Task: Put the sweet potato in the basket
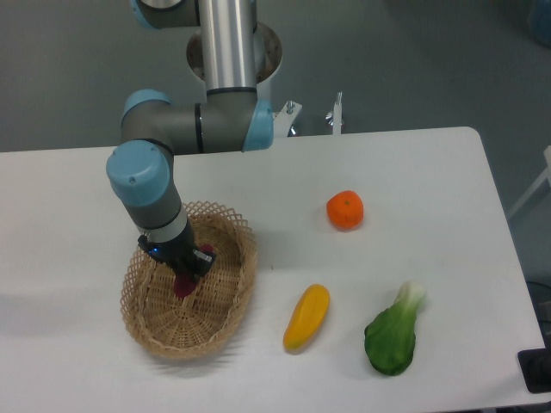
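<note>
The light tan wicker basket (225, 297) sits at the table's front left. My gripper (185, 280) reaches down into it, over the basket's middle. A small magenta-purple sweet potato (182, 287) shows at the fingertips, inside the basket, low over its floor. The wrist hides most of the fingers, so I cannot tell whether the jaws still hold the sweet potato or stand apart from it.
A yellow-orange oblong vegetable (306, 317) lies just right of the basket. A green bok choy (393, 336) lies at the front right. A round orange fruit (344, 210) sits mid-table. The arm's base (232, 52) stands behind the table's back edge.
</note>
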